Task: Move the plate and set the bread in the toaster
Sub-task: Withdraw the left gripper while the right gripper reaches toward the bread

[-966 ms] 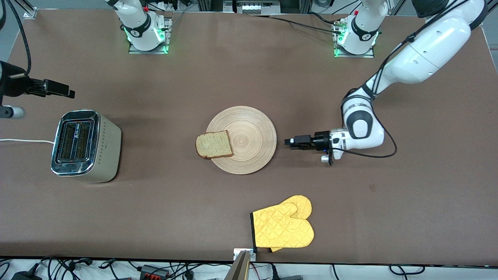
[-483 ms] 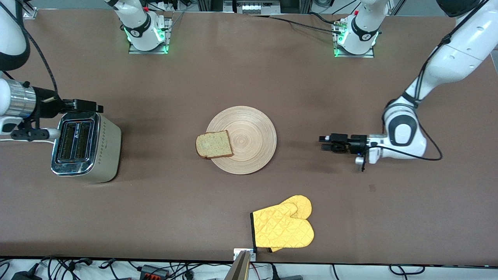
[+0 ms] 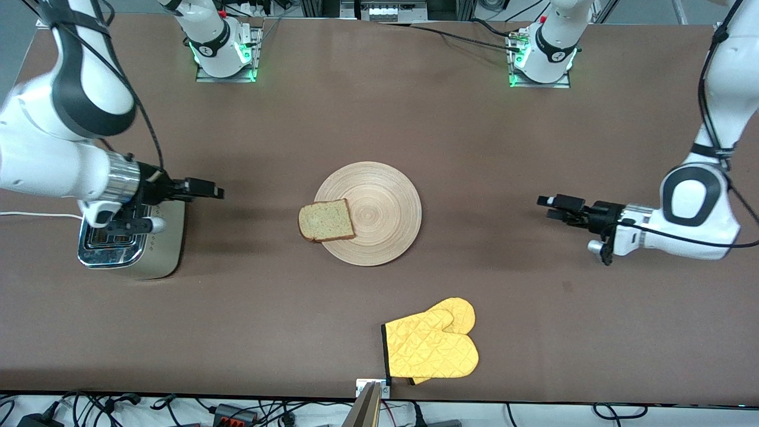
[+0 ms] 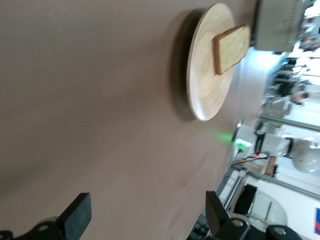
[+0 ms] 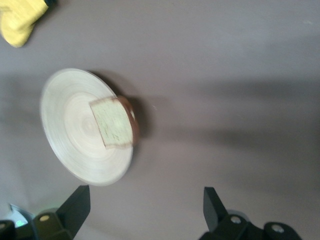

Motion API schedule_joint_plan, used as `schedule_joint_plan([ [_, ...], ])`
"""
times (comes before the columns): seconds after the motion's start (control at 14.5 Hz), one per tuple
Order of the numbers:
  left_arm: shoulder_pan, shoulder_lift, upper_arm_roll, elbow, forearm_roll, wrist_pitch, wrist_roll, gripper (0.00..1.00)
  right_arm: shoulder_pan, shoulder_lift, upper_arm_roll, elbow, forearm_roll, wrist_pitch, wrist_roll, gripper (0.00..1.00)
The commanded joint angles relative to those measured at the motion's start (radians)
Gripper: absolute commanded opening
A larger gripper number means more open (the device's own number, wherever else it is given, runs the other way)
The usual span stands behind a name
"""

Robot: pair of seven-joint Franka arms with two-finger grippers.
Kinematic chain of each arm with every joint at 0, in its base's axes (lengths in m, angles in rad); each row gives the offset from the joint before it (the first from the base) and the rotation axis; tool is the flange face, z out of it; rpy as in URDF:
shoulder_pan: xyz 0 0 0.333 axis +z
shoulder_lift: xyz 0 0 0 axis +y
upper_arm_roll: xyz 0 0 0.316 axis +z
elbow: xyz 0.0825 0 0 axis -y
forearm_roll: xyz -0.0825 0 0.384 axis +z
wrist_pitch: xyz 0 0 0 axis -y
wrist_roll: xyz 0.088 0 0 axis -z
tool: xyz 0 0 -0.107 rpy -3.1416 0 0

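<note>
So the plate [image 3: 367, 213] sits flat around the middle of the bench [image 3: 379, 118], with the bread [image 3: 326, 220] lying on its rim on the side toward the right arm's end, one crusty corner hanging a bit past the edge. The toaster [image 3: 133, 237] stands upright well apart from the plate at the right arm's end of the bench, white cord [image 3: 35, 214] trailing off it. The right hand [image 3: 204, 190] is up over the toaster's edge on the plate side, fingers spread wide and holding nothing; the wrist view shows both fingers [image 5: 75, 205] far apart with the plate [image 5: 75, 145] and bread [image 5: 115, 122] out ahead. The left hand [image 3: 557, 204] hovers over bare bench toward the left arm's end, well apart from the plate, also wide open and empty. A pair of yellow oven mitts [image 3: 433, 347] lies nearer the front camera than the plate.
</note>
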Motion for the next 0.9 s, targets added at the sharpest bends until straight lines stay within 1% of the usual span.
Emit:
schedule_joint_plan([
  [0.0,-0.031,-0.049,-0.011,0.092,0.16,-0.132,-0.139,1.0,0.017,-0.111,-0.001,-0.248,0.119,0.196,-0.164,1.0],
  [0.14,-0.083,-0.071,-0.017,0.16,0.282,-0.218,-0.232,1.0,0.046,-0.111,-0.001,-0.302,0.328,0.271,-0.25,1.0],
  [0.21,-0.123,-0.081,-0.017,0.201,0.34,-0.256,-0.278,1.0,0.077,-0.116,-0.001,-0.343,0.413,0.346,-0.308,1.0],
  [0.34,-0.199,-0.094,-0.018,0.266,0.458,-0.331,-0.376,1.0,0.115,-0.087,-0.001,-0.381,0.546,0.435,-0.458,1.0],
  [0.48,-0.258,-0.146,-0.017,0.284,0.556,-0.344,-0.433,1.0,0.141,-0.03,-0.001,-0.387,0.735,0.497,-0.674,1.0],
  [0.62,-0.301,-0.198,-0.018,0.286,0.651,-0.344,-0.488,1.0,0.149,0.059,-0.002,-0.378,0.945,0.508,-0.948,1.0],
  [0.69,-0.307,-0.224,-0.018,0.288,0.673,-0.344,-0.497,1.0,0.146,0.109,-0.002,-0.365,1.043,0.503,-1.104,1.0],
  [0.76,-0.307,-0.253,-0.017,0.288,0.673,-0.339,-0.499,1.0,0.146,0.151,-0.002,-0.352,1.109,0.5,-1.211,1.0],
  [0.83,-0.307,-0.285,0.0,0.294,0.661,-0.326,-0.484,1.0,0.146,0.194,-0.002,-0.33,1.139,0.495,-1.268,1.0],
])
